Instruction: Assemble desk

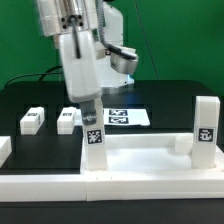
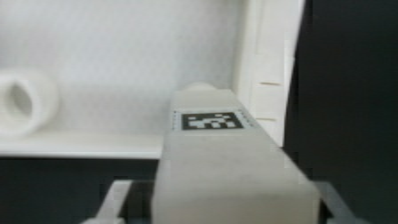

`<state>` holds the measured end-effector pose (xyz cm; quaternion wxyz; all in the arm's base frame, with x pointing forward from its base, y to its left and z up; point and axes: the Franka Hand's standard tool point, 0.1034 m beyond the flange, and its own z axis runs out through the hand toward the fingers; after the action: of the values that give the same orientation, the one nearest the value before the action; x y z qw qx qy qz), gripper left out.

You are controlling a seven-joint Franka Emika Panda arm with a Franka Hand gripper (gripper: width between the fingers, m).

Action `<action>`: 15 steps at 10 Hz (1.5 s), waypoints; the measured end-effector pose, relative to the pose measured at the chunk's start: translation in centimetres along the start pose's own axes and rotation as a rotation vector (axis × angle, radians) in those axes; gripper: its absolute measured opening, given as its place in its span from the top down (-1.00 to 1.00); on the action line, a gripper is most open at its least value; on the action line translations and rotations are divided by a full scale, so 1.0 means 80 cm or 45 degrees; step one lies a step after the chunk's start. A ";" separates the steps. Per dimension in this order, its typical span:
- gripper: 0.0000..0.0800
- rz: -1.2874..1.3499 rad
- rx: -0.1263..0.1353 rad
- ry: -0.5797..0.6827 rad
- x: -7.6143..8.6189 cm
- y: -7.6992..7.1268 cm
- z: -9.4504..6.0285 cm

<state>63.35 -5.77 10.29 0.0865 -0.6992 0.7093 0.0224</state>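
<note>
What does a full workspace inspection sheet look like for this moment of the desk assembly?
surface: black table, with the marker board lying flat on it.
job's things: desk top at the front; standing leg upright at its corner on the exterior view's right; loose leg and second loose leg lying on the table behind it.
clutter: nothing seen.
grippers: gripper closed on the held leg, which is upright at the desk top's other near corner.
cables: nothing seen on the table.
surroundings: green backdrop.
</note>
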 end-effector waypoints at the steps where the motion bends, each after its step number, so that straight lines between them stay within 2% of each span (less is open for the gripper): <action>1: 0.28 0.124 0.000 0.000 -0.006 -0.001 0.001; 3: 0.21 0.146 0.000 0.004 -0.011 -0.001 0.003; 4: -0.13 0.126 -0.001 0.004 -0.011 -0.001 0.003; 5: -0.13 -0.097 -0.011 0.016 -0.012 -0.001 0.001; 6: -0.50 -0.281 -0.012 0.016 -0.016 -0.003 0.001; 7: -0.59 -0.448 -0.018 0.012 -0.023 -0.002 0.004; 8: -0.59 -0.629 -0.025 0.009 -0.028 -0.001 0.006; 11: -0.62 -0.873 -0.025 0.010 -0.025 -0.001 0.006; 12: -0.62 -1.080 -0.039 0.022 -0.022 -0.001 0.005; 14: -0.62 -1.606 -0.093 0.053 -0.014 -0.003 0.003; 15: -0.62 -1.660 -0.093 0.053 -0.013 -0.003 0.002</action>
<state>63.65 -4.69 10.29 0.0446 -0.9888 0.1402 -0.0241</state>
